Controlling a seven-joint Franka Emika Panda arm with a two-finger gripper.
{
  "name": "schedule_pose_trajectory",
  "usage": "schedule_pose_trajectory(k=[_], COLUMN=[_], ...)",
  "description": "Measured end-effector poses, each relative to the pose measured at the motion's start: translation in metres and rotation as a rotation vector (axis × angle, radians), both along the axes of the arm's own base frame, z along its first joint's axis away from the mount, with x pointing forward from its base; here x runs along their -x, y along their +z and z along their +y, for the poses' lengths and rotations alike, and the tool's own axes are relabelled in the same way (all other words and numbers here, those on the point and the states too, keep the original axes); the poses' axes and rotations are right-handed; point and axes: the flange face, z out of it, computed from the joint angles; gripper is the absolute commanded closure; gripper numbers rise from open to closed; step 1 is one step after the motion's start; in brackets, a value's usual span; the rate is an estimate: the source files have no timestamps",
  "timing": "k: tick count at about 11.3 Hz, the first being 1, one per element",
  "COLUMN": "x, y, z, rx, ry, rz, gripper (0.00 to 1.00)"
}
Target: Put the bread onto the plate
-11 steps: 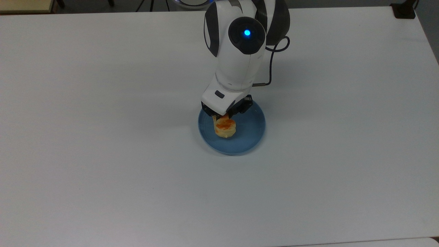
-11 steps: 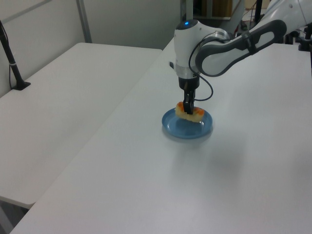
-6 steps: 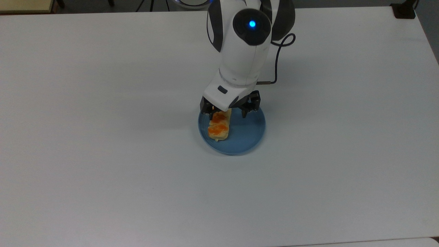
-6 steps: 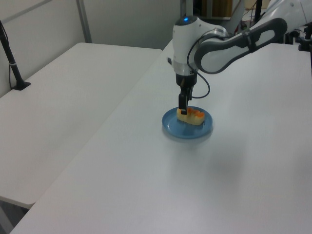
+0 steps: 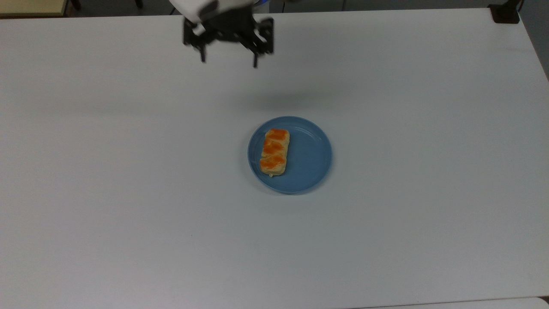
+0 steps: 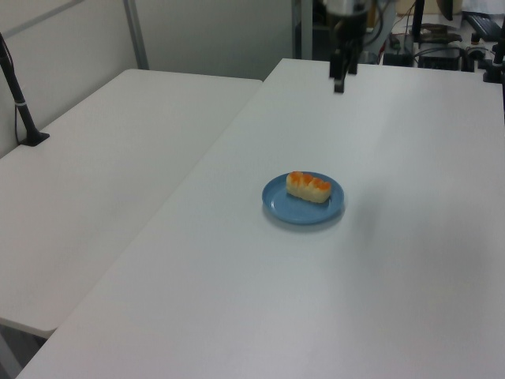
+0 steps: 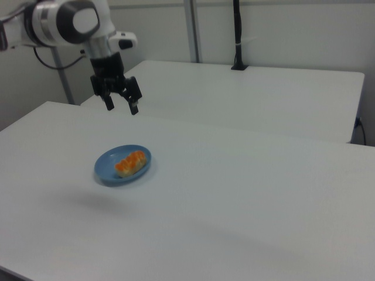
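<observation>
While the pincer hangs up in the air near the far edge of the table in the top view, its fingers are spread wide apart with nothing between them, well clear of everything else. In the right view you can see the same thing, pincer splayed and empty, raised above the table behind the plate.

So as far as I can judge, the job's basically done. The bread is lying flat on the plate, fully inside the rim, tucked toward the plate's side that faces the top view's left, with the other half of the plate bare. The plate itself sits roughly mid-table, well away from every edge and corner. Nothing left to do that I can spot.

The bread is a little oblong pale-yellow bun with three glossy orange lobes in a row on top. Plate's plain blue, round, shallow, raised rim.
</observation>
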Motion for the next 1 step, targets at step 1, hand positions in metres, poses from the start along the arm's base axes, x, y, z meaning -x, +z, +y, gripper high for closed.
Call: schedule_pose_trajectory(k=[1], x=[0.0135], y=[0.0213], z=[-0.0202], rx=[-0.007], ry=[-0.026], rz=[-0.013], gripper=[0.00])
